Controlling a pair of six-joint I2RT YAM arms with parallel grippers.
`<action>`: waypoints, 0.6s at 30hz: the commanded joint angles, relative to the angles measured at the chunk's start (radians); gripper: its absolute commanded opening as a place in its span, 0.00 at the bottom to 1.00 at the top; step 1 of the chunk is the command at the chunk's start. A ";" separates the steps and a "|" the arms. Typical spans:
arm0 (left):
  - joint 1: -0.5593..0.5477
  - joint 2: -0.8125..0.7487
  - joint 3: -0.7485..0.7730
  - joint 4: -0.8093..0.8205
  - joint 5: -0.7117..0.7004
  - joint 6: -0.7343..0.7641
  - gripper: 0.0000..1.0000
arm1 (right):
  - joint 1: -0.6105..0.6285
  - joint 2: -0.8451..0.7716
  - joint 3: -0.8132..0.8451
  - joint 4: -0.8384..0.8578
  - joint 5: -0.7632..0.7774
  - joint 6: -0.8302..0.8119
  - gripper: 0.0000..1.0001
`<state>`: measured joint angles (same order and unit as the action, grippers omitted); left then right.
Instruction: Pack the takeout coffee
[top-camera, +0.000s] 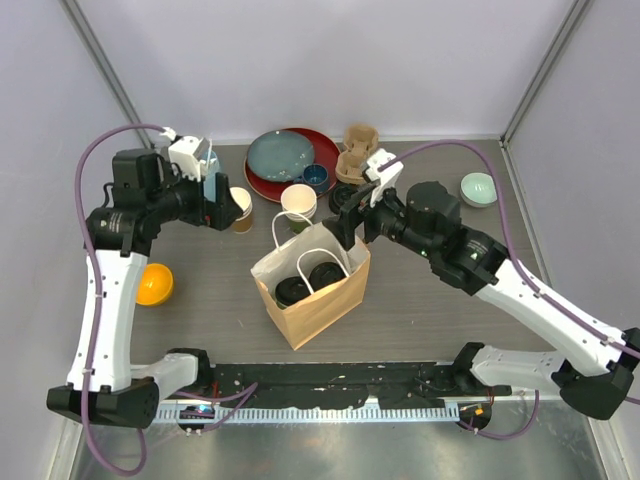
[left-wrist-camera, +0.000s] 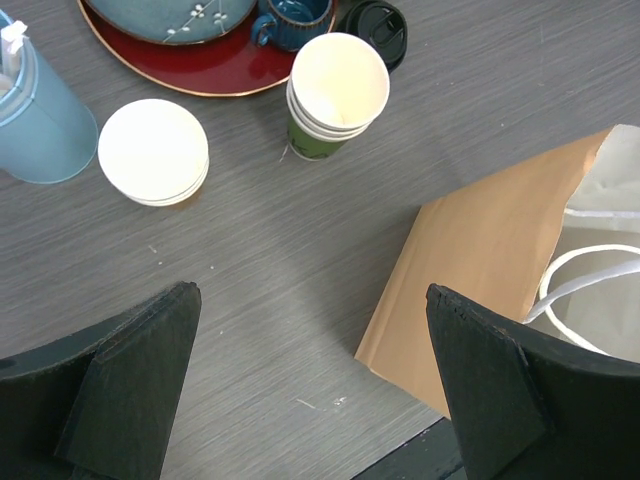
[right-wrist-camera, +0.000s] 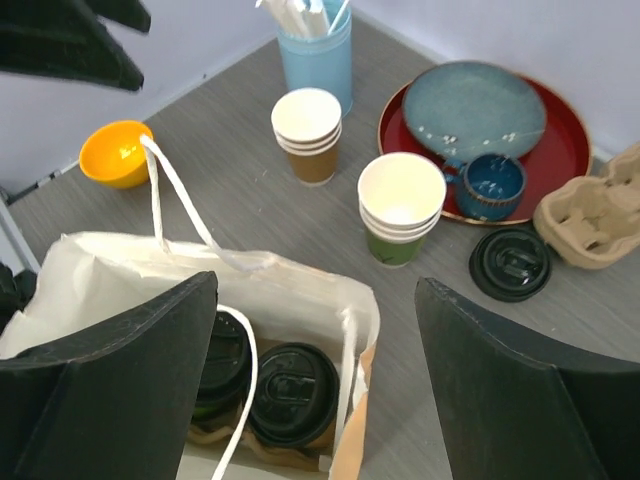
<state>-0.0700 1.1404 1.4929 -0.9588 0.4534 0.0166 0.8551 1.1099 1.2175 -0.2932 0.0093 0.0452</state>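
Observation:
The takeout coffee stands inside the open brown paper bag (top-camera: 318, 305): two cups capped with black lids, one (right-wrist-camera: 293, 392) nearer the bag's right wall, the other (right-wrist-camera: 218, 358) half hidden behind my right gripper's left finger, a strip of green showing under its lid. From above both lids (top-camera: 323, 273) (top-camera: 293, 290) show side by side. My right gripper (right-wrist-camera: 318, 290) hangs open over the bag's mouth with nothing between its fingers. Left of the bag, my left gripper (left-wrist-camera: 312, 295) is open above bare table, the bag's side (left-wrist-camera: 480, 270) by its right finger.
A green-sided stack of cups (top-camera: 298, 203) and a brown-sided stack (top-camera: 240, 210) stand behind the bag. Further back are a light-blue cup of stirrers (right-wrist-camera: 315, 50), a red plate (top-camera: 290, 185) with blue dishes, a loose black lid (right-wrist-camera: 510, 265) and a pulp carrier (top-camera: 357, 152). An orange bowl (top-camera: 154, 283) lies left, a mint bowl (top-camera: 478, 188) right.

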 joint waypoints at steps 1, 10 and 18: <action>-0.002 -0.047 -0.037 0.011 -0.044 0.026 1.00 | -0.010 -0.068 0.108 0.017 0.122 -0.010 0.86; -0.001 -0.215 -0.268 0.028 -0.208 0.060 1.00 | -0.226 -0.165 -0.008 -0.041 0.374 0.002 0.90; 0.007 -0.409 -0.503 0.113 -0.381 0.092 1.00 | -0.465 -0.309 -0.425 0.087 0.540 0.091 0.92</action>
<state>-0.0700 0.8017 1.0634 -0.9382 0.2066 0.0734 0.4427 0.8757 1.0000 -0.3008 0.4469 0.0761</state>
